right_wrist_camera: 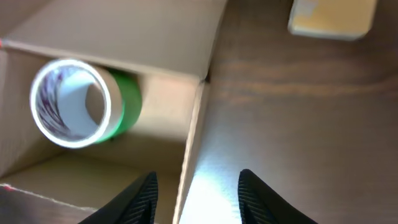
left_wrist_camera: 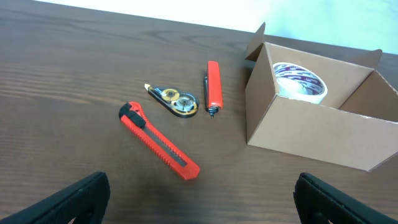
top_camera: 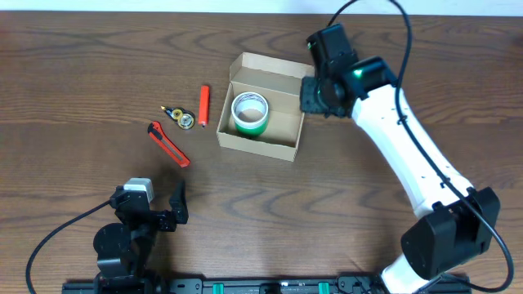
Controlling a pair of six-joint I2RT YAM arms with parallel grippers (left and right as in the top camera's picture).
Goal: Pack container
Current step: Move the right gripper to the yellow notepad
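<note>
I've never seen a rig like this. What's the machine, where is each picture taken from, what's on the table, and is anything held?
Two robot arms work at a wooden table. One picture looks down from above; the other two come from a camera on each wrist. A cardboard box contains a green tape roll. Beside it lie a red utility knife, a correction-tape dispenser and a red pen. The right pincer stands open astride the box's wall; the left pincer is open and empty. Nothing is held.

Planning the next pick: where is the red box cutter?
Overhead view: the red box cutter lies left of the cardboard box, just below the correction tape.
</note>
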